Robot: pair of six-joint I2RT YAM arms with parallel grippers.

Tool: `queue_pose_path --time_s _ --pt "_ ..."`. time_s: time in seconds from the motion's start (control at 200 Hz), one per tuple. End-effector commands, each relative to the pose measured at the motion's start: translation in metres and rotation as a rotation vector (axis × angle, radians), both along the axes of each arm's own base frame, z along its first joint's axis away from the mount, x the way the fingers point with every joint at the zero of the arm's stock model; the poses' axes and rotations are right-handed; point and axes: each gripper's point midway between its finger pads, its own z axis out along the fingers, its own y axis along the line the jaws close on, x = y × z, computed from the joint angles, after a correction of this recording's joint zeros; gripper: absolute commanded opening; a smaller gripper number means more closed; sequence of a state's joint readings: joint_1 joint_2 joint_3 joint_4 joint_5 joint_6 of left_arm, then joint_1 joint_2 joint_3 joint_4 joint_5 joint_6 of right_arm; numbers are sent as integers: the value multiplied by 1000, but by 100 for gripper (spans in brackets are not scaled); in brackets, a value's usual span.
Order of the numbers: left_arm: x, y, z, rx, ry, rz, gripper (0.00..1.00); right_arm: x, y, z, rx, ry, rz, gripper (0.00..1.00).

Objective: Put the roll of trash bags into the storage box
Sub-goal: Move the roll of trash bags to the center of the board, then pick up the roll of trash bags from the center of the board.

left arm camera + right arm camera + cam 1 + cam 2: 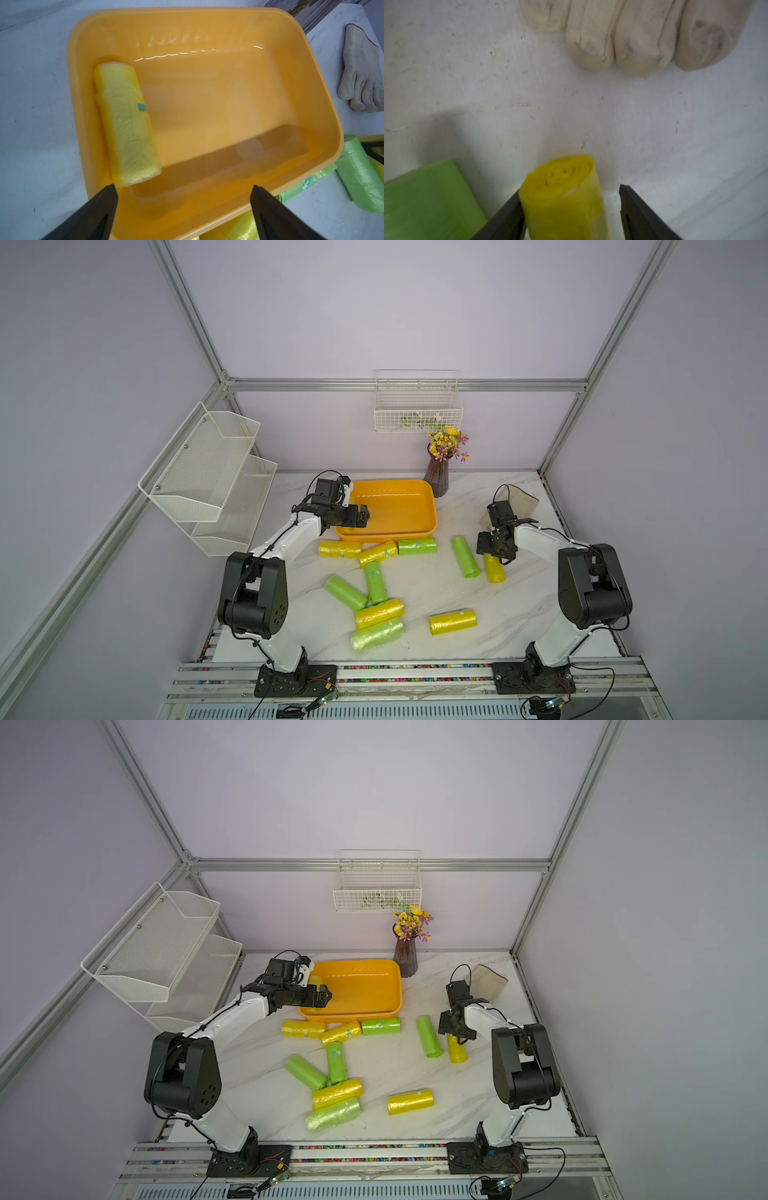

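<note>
Left claw [362,515] [184,187] is hovering over the lower left part of the storage box [399,506] [228,104] in both top views. Its fingers are standing wide apart with nothing between them: released. In the left wrist view only the two dark tips are showing; the rest is running off the lower edge.

Boxed yellow roll [126,124] [316,982] is lying flat on the box floor along one short wall, carrying a small teal sticker. In the top views the left arm is covering nearly all of it, and only a sliver is peeking out.

Right claw [494,559] [569,189] is pointing down at the second yellow roll [495,571] [564,199], which is lying on the surface [436,585] right of centre. In the right wrist view this roll is sitting between the fingers, touching one and leaving a clear gap to the other: loosened, not clamped. That picture is blurring, and the roll's length is running off the lower edge. In the top views the claw is hiding the roll's upper end.

Green roll [465,556] [425,197] is lying just beside it, apart, half cut off at the lower left of the right wrist view.

Glove [523,499] [643,37] is showing fingers only, upper right, cut off at the top; in the top views the right arm is covering part of it.

Scattered rolls [378,612] are lying outside the box.
</note>
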State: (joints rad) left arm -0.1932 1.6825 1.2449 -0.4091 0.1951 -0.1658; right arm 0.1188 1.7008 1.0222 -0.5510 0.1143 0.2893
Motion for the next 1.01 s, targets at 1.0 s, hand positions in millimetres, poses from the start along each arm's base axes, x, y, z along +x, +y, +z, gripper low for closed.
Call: queue_pose_path --time_s 1.0 --pt "-7 12 21 15 -68 76 100 29 70 96 348 -209 221 36"
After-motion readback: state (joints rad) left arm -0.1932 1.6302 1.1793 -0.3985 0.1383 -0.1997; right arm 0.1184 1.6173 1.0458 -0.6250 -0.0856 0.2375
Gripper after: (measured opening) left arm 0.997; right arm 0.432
